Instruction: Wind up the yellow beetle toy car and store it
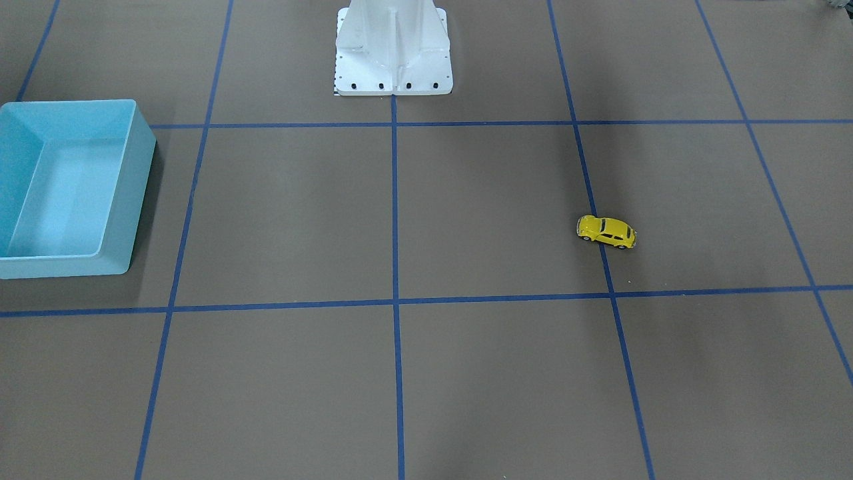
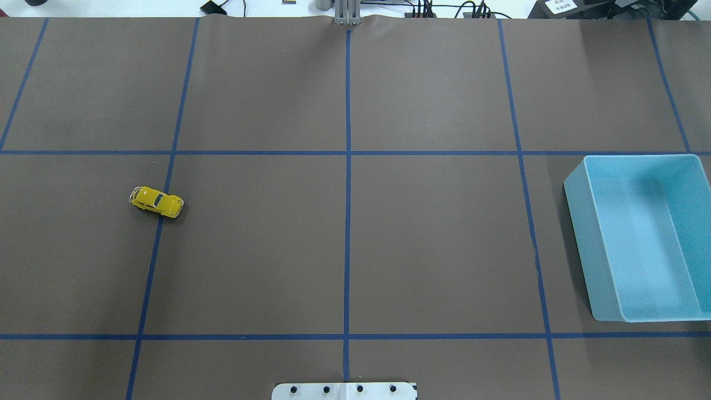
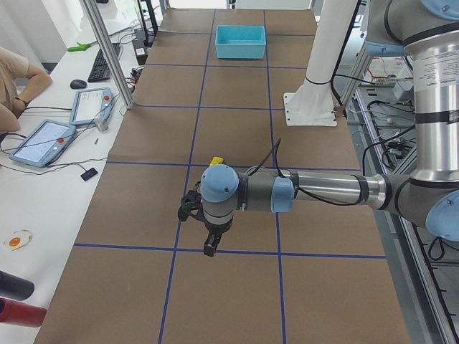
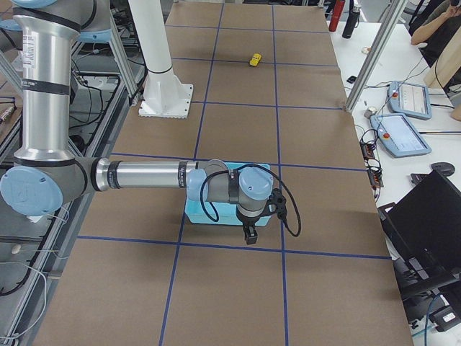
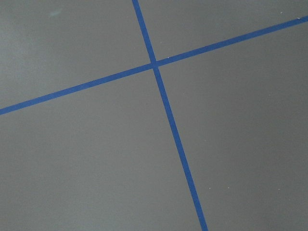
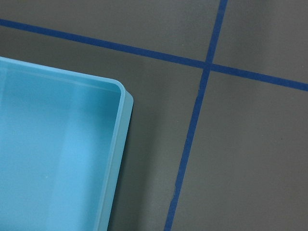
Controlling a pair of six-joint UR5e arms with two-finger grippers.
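Note:
The yellow beetle toy car (image 2: 156, 201) stands on its wheels on the brown mat, across a blue tape line on the robot's left half (image 1: 606, 231). The exterior left view shows my left gripper (image 3: 209, 249) hanging high above the mat, nearer the camera than the car (image 3: 216, 160). In the exterior right view, my right gripper (image 4: 249, 237) hovers over the mat just in front of the blue bin (image 4: 193, 213), far from the car (image 4: 255, 59). I cannot tell whether either gripper is open or shut. Both wrist views show no fingers.
The empty light blue bin (image 2: 581, 233) sits at the robot's right edge of the mat (image 1: 130, 200). The white arm pedestal (image 1: 393, 60) stands at the robot's side, centre. A person, tablets and a keyboard are at the side desk (image 3: 43, 140).

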